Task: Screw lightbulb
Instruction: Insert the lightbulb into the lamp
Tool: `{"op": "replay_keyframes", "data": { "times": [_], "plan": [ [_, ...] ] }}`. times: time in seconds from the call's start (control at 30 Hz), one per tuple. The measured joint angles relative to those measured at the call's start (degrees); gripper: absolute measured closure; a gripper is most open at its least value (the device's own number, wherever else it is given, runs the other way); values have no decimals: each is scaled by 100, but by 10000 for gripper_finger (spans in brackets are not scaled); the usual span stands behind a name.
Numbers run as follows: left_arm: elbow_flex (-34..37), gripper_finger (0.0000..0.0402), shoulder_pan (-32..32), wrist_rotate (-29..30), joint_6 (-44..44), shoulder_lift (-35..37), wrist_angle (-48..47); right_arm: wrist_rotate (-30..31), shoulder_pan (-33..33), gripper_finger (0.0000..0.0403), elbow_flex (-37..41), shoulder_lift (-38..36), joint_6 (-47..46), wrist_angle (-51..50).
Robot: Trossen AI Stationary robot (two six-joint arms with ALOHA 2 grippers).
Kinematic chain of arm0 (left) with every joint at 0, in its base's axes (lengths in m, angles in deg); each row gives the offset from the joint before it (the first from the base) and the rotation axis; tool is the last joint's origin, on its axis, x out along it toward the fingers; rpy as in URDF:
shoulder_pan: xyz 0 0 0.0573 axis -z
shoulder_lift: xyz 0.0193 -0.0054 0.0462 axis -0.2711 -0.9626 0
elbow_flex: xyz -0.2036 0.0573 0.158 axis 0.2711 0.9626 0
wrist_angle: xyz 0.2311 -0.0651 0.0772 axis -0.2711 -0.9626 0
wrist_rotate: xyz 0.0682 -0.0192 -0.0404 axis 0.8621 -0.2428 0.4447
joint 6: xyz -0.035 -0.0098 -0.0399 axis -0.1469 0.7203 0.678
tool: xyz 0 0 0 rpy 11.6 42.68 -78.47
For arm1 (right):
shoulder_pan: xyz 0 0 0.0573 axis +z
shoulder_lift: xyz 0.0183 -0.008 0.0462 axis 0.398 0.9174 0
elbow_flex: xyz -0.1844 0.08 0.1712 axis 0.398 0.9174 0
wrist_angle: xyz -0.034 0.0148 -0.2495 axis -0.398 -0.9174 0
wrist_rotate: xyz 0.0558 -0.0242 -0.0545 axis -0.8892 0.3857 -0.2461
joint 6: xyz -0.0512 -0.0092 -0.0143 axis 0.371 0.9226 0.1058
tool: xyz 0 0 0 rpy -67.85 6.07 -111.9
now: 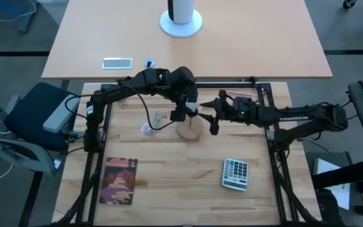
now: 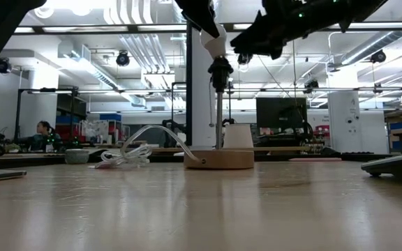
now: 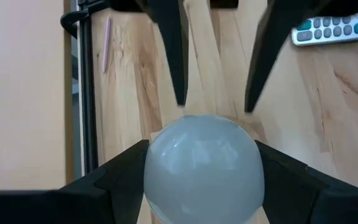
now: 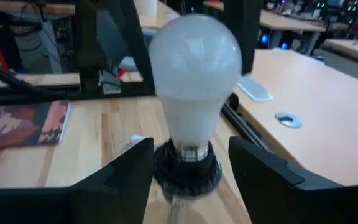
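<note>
Clearly the lightbulb point(image 4: 194, 68) is sitting upright in a dark socket point(image 4: 187, 167) atop a thin post on a round wooden base point(image 2: 218, 158). The left gripper point(image 3: 204, 186) is pinching the frosted globe; the right gripper point(image 4: 188, 177) is standing spread, flanking the socket. Likely light, slippery and fragile, it is best held gently around its widest part. Beyond, a calculator point(image 1: 235, 173) is lying on the wood-grained table point(image 1: 169, 183).
</note>
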Motion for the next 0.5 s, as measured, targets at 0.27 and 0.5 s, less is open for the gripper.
{"op": "replay_keyframes", "data": {
  "times": [0.27, 0.5],
  "plan": [
    [0, 155, 2, -2, 50, -2, 131, 14, -4, 167, -292, 537, 121, 297],
    [2, 154, 13, -4, 198, -2, 155, 44, -9, 171, -687, 989, 117, 243]
  ]
}}
